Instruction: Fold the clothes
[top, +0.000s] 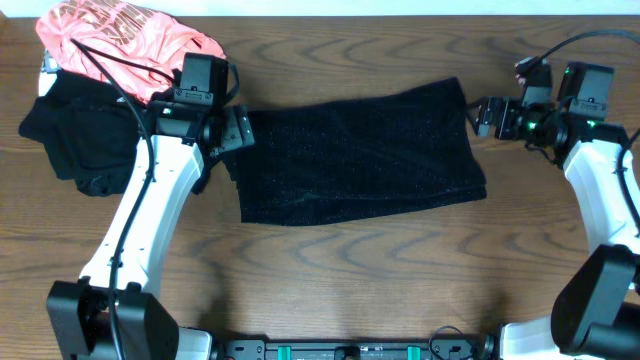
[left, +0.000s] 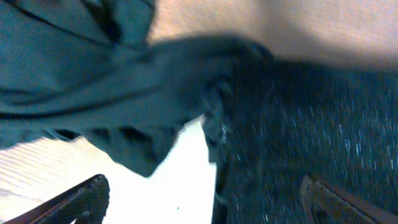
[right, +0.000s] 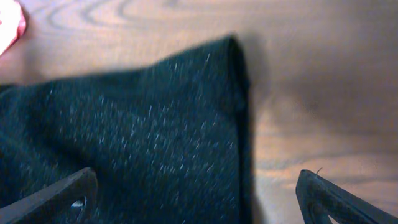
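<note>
1. Black speckled cloth (top: 360, 155) lies flat in the middle of the table (top: 350, 290), a rough rectangle with its long side running left to right.
2. The left gripper (top: 238, 130) sits at its left edge and the right gripper (top: 487, 115) is just off its far-right corner. Both have their jaws spread wide and hold nothing.
3. My read is that one fold is already laid and the next, end over end, is being set up.
4. Each gripper should pinch every layer at its edge, not only the top one, or the fold may slide open on the lift.
5. Mind the left side. In the left wrist view the black top (top: 75, 140) reaches right up to the speckled edge, touching or overlapping, I cannot tell which. A bite there could catch both, so it is safer further in, on speckled weave only.
6. Lift both ends level, carry them low and lay edge on edge. Coarse cloth probably clings to itself, so place it rather than drag it.
7. The pink shirt (top: 120, 30) lies bunched at the far left, touching the black top. Neither looks folded yet.
</note>
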